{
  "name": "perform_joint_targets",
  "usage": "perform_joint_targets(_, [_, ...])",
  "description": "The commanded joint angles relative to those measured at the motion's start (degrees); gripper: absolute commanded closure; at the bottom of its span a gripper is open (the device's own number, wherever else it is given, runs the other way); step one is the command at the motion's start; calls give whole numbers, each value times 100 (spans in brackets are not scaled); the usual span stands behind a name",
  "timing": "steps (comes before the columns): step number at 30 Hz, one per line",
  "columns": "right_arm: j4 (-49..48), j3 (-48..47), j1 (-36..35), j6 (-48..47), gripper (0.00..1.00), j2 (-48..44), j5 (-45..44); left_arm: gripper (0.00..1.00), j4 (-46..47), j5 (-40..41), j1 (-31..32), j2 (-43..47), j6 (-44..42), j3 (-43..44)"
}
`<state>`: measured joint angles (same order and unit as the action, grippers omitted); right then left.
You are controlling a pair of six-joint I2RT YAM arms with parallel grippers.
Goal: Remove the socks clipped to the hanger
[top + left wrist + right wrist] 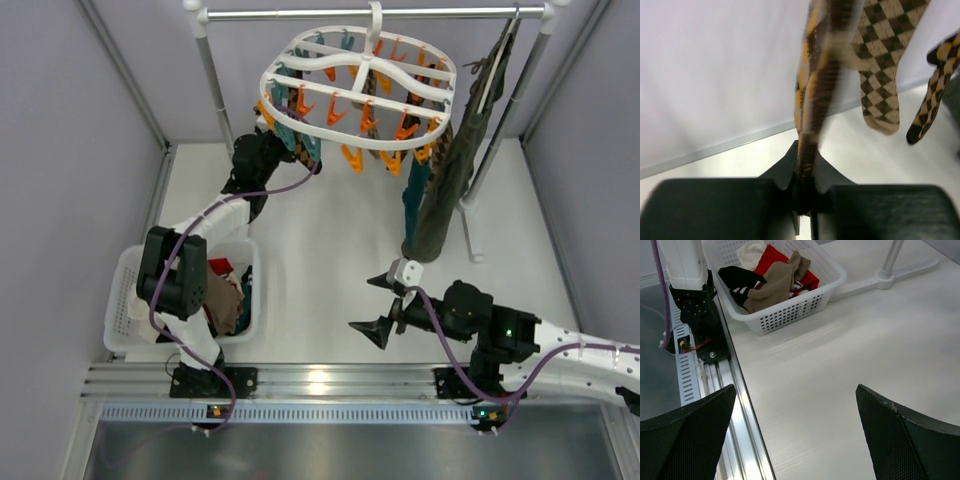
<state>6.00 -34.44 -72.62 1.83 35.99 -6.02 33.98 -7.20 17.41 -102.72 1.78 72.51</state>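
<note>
White table [840,365] | left gripper [804,170] clamped on argyle sock [820,75] | right gripper [795,387] spread wide

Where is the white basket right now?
In the top view the basket sits on the table at the near left, partly under the left arm, beside its base.
</note>
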Motion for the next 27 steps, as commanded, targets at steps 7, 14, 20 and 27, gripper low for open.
perform_joint_targets(7, [-407, 139, 29, 134, 1, -425, -206, 100, 672, 2089, 324, 1146, 858, -956])
perform_joint_targets(14, [-328, 165, 29, 441, 1, -1014, -382, 100, 654, 3409, 421, 2615, 1491, -2450])
perform_joint_targets(20, [-126, 113, 29, 652, 0, -1243, -567, 100, 541, 3840, 430, 3784, 1632, -3339])
perform_joint_targets(27, [7, -107, 20, 819, 1, -1191, -786, 100, 13, 3534, 430, 4795, 1834, -3717])
